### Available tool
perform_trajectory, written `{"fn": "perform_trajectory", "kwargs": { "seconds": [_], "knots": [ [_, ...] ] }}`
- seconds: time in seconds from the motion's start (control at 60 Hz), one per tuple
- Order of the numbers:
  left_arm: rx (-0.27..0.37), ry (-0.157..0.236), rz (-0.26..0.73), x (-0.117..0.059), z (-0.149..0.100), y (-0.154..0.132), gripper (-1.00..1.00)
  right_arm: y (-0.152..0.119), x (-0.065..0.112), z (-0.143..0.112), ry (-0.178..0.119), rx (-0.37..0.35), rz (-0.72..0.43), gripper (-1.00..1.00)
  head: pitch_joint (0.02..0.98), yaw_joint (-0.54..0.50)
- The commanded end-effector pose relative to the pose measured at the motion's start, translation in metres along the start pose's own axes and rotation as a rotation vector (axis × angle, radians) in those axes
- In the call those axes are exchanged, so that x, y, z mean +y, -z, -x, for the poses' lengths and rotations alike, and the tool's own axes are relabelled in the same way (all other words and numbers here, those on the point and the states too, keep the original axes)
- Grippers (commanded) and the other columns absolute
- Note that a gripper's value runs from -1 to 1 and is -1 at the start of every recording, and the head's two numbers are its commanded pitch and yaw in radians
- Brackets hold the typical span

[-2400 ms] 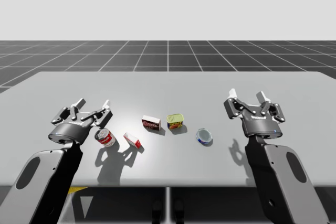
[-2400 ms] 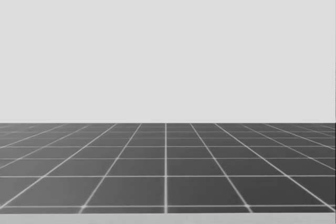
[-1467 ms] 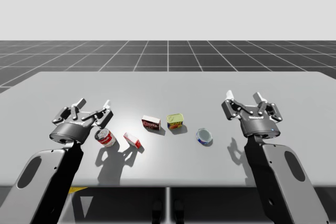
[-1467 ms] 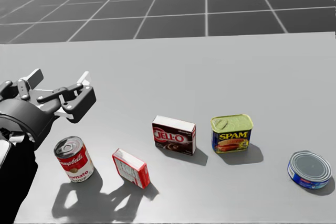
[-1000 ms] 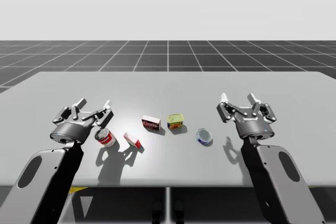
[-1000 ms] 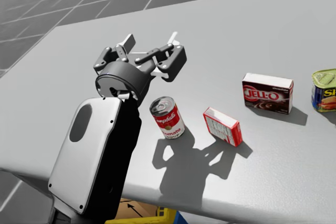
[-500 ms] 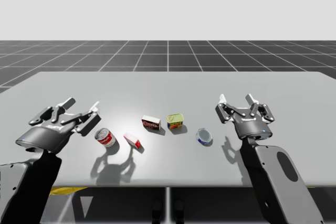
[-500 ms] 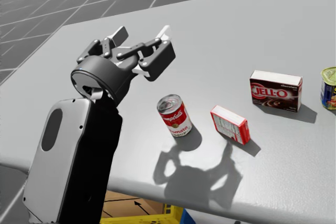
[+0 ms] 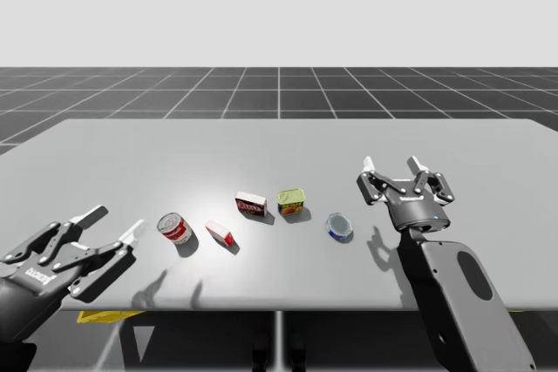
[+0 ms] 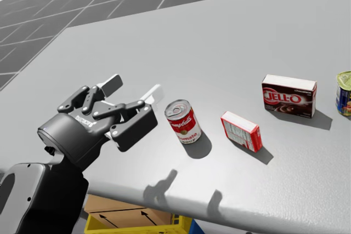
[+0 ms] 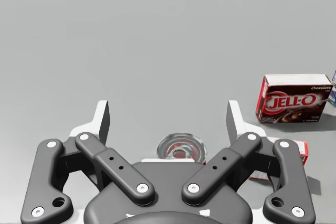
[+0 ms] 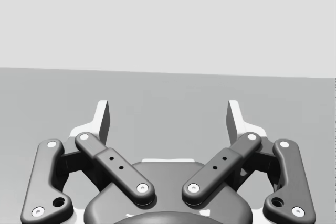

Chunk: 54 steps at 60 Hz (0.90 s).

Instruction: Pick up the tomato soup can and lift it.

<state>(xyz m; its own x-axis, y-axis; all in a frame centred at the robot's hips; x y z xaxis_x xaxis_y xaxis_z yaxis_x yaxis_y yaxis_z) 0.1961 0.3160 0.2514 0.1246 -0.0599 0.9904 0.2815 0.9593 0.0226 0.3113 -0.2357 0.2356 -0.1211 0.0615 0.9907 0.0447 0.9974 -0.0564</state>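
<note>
nothing of the pick is done yet: the red-and-white cylindrical tomato soup tin (image 10: pixel 182 120) stands upright on the grey table (image 10: pixel 230 53), ahead of my left claw (image 10: pixel 133 89) and in line with the gap between its fingers, touching neither. that claw is spread wide and holds nothing; my right claw (image 9: pixel 391 164), well away from the tin, is likewise splayed and empty. left, as i judge it: reach forward around the tin, close, then raise it.
</note>
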Motion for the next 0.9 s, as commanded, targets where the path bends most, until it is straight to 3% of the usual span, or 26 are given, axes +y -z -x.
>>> {"fn": "perform_trajectory", "kwargs": {
  "seconds": [0.017, 0.183, 0.45, 0.7, 0.9],
  "knots": [
    [0.08, -0.054, 0.04, -0.005, 0.033, -0.012, -1.0, 0.001, 0.0, 0.001, -0.014, -0.007, 0.002, -1.0, 0.825, 0.49],
    [0.15, -0.056, 0.046, -0.014, 0.06, -0.009, -1.0, 0.0, -0.001, 0.0, -0.015, -0.012, -0.004, -1.0, 0.827, 0.48],
    [0.187, -0.05, -0.005, -0.014, 0.086, 0.01, -1.0, 0.0, -0.002, 0.0, -0.02, -0.021, -0.005, -1.0, 0.83, 0.47],
    [0.204, -0.081, 0.004, -0.009, 0.094, 0.037, -1.0, 0.0, -0.002, 0.0, -0.02, -0.02, -0.004, -1.0, 0.836, 0.46],
    [0.206, -0.074, 0.003, -0.008, 0.093, 0.059, -1.0, 0.0, -0.002, -0.001, -0.017, -0.023, -0.001, -1.0, 0.843, 0.45]
  ]
}}
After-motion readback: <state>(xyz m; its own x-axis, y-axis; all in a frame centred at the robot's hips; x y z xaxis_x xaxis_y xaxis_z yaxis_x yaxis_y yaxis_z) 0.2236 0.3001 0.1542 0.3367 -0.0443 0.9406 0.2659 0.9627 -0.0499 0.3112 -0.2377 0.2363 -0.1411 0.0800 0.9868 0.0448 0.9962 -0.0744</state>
